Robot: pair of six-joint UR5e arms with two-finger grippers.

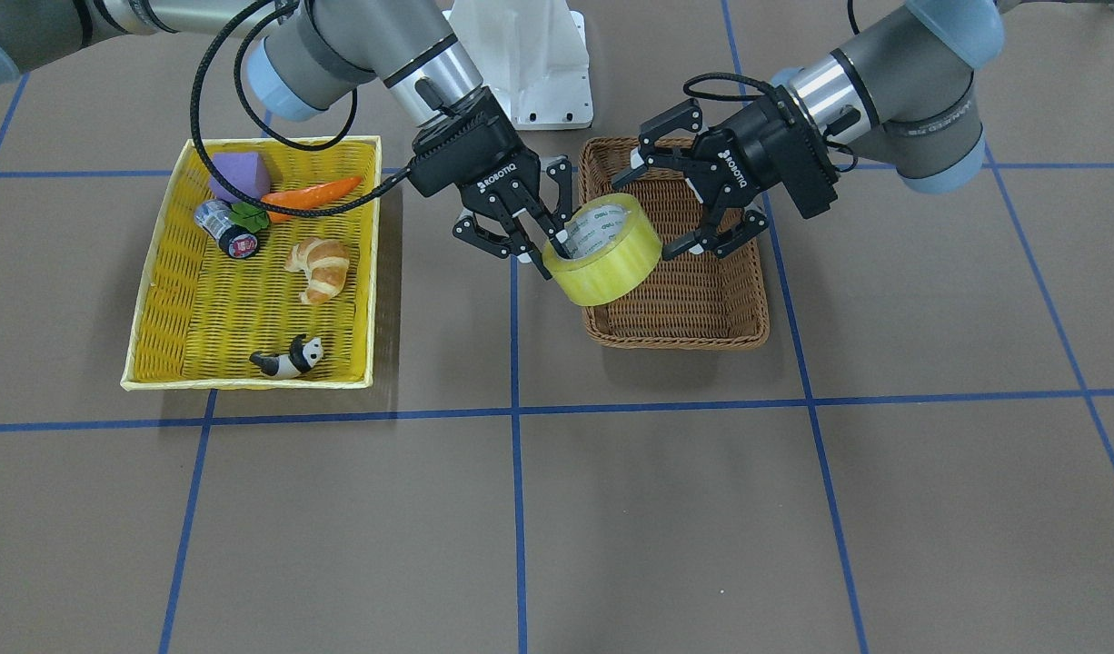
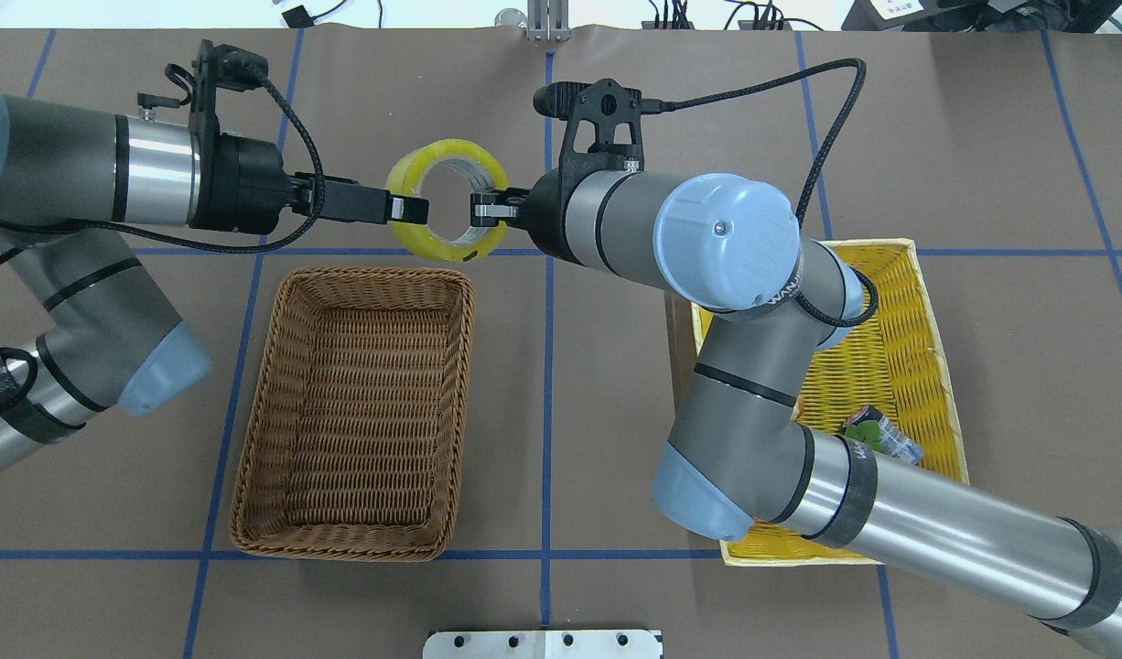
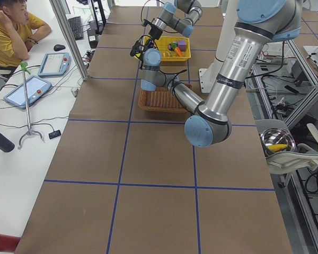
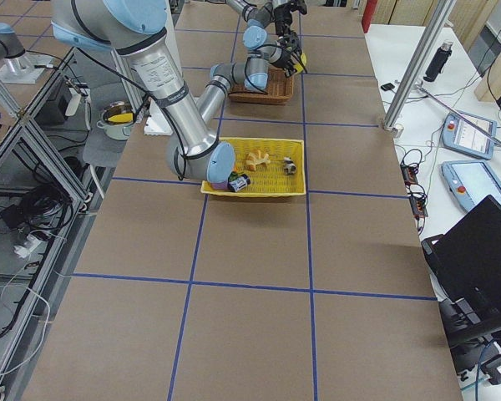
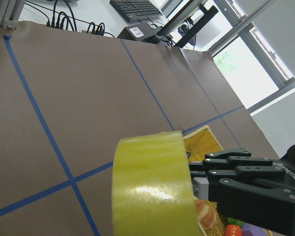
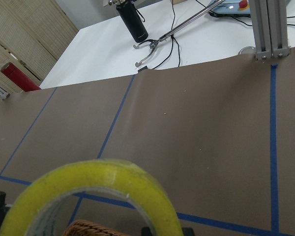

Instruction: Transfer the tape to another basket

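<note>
The tape (image 1: 609, 250) is a yellowish roll held in the air, over the wicker basket's (image 1: 675, 341) rim on its yellow-tray side. My right gripper (image 1: 543, 252) is shut on the roll's wall, one finger inside the core. My left gripper (image 1: 650, 215) is open, its fingers spread on either side of the roll's opposite side. In the overhead view the tape (image 2: 447, 197) hangs between the left gripper (image 2: 407, 209) and the right gripper (image 2: 483, 209), beyond the far edge of the empty basket (image 2: 250, 439). The tape fills the bottom of the left wrist view (image 5: 152, 187) and the right wrist view (image 6: 88, 177).
The yellow woven tray (image 1: 157, 300) holds a purple block (image 1: 239, 174), a carrot (image 1: 312, 195), a black-and-silver cylinder (image 1: 225, 227), a croissant (image 1: 319, 268) and a panda figure (image 1: 289, 359). The white robot base (image 1: 530, 64) stands behind. A seated operator (image 3: 10, 26) is beside the table.
</note>
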